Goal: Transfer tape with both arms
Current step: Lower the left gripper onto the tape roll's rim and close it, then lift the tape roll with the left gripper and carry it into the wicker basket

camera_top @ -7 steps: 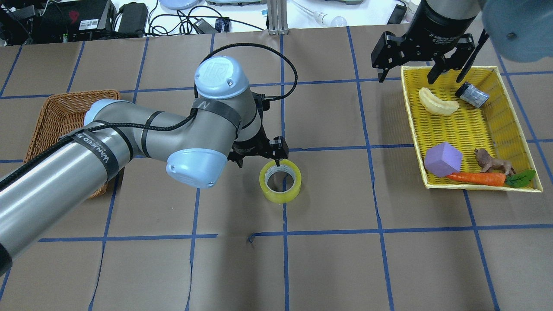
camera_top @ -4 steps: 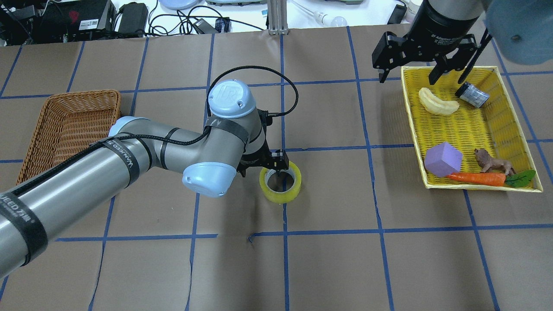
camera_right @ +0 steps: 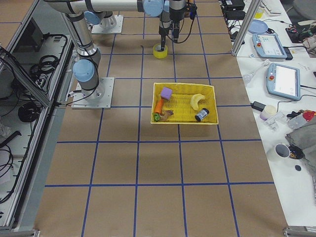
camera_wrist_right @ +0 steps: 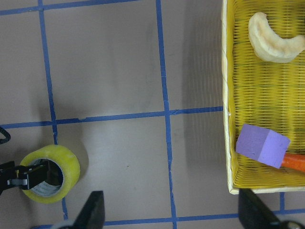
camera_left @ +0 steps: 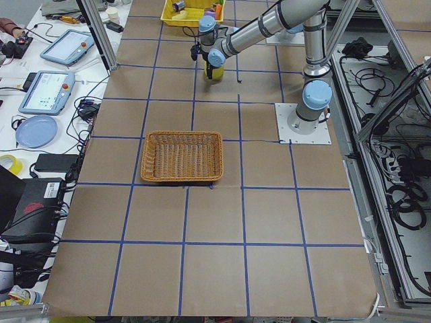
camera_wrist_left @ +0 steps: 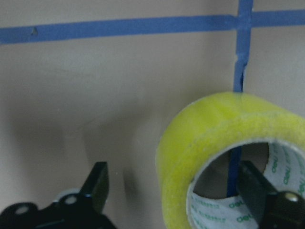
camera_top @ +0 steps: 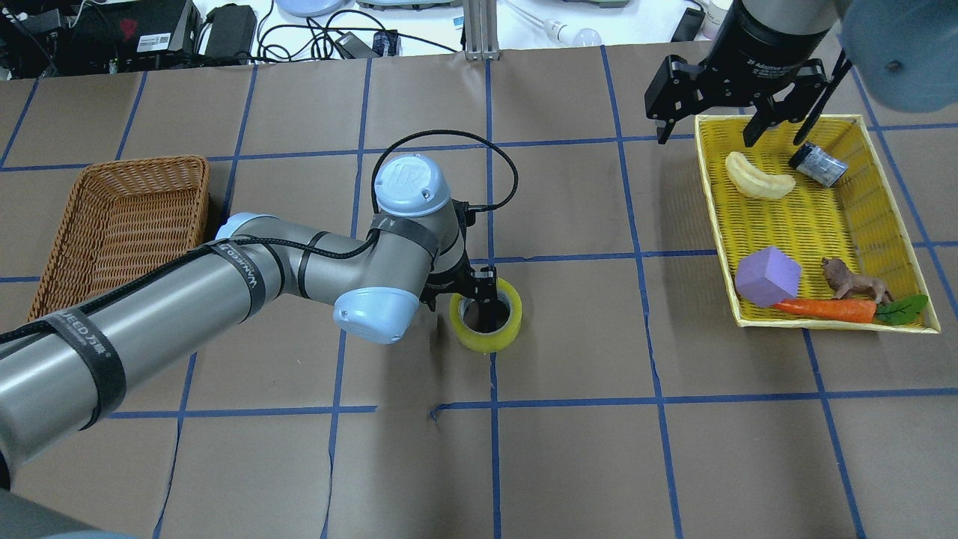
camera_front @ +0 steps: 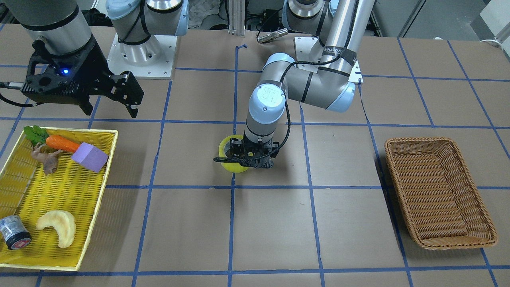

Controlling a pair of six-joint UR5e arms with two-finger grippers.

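Wicker basket: well left of the tape.
Left gripper: open, one finger in the tape's hole and one outside, not squeezing.
Tape: flat on the table, partly hidden by the left gripper; green "deli" inside.
Right gripper: wide open, holding nothing, up and right of the tape.
Yellow tray: far right of the tape; holds purple block, carrot.

- The left arm (the near, large one) is reaching from its base plate across the table toward the far end.
- The left gripper is pointing down at the tape; its jaws are showing too small to read.
- A wicker basket is sitting mid-table, well apart from the tape.
- A yellow tray is lying beyond the tape.
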